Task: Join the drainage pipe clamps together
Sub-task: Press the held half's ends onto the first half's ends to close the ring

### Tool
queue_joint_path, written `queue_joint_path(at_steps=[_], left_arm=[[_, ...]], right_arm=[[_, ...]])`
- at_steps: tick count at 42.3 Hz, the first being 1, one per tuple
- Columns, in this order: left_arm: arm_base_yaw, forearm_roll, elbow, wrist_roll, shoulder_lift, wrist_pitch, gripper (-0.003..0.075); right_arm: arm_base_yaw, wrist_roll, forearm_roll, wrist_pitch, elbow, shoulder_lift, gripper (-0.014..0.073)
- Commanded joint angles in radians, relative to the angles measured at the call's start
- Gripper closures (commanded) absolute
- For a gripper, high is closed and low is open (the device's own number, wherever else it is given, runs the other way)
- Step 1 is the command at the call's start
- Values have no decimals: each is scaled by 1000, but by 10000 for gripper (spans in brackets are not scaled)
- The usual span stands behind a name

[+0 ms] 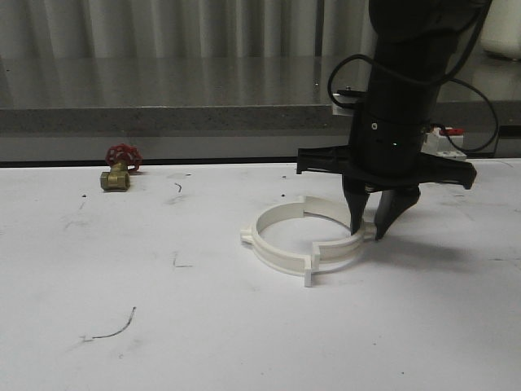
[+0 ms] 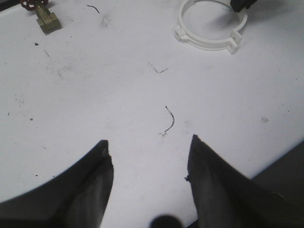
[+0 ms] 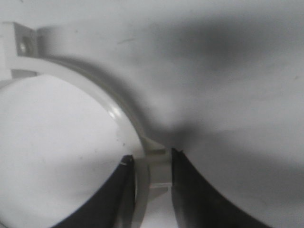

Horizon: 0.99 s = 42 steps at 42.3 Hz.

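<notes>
The two white drainage pipe clamps lie together on the white table as a rough ring, the left half point(image 1: 262, 244) and the right half point(image 1: 335, 213). Their ends look stepped rather than flush at the front tab point(image 1: 309, 277). The ring point(image 2: 209, 43) also lies far off in the left wrist view. My right gripper point(image 1: 367, 234) stands upright at the ring's right side. Its fingers straddle the clamp wall and a small tab point(image 3: 159, 164), shut on them. My left gripper point(image 2: 149, 140) hangs open above bare table, holding nothing.
A brass valve with a red handwheel point(image 1: 120, 167) sits at the back left of the table point(image 1: 244, 342), and shows again as the valve point(image 2: 43, 18). A white box with a red top point(image 1: 444, 140) stands behind the right arm. A grey counter ledge point(image 1: 163, 118) runs along the back.
</notes>
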Motion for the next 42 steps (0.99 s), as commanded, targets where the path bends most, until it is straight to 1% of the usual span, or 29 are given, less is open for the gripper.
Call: queue_joint_path(at_steps=[1, 18, 42], left_arm=[[0, -8, -26, 1, -1, -65, 365], [0, -8, -26, 1, -1, -65, 365], [0, -8, -26, 1, -1, -65, 365]], right_arm=[[3, -2, -13, -25, -19, -52, 399], [3, -2, -32, -15, -19, -45, 399], [12, -2, -23, -21, -19, -19, 399]])
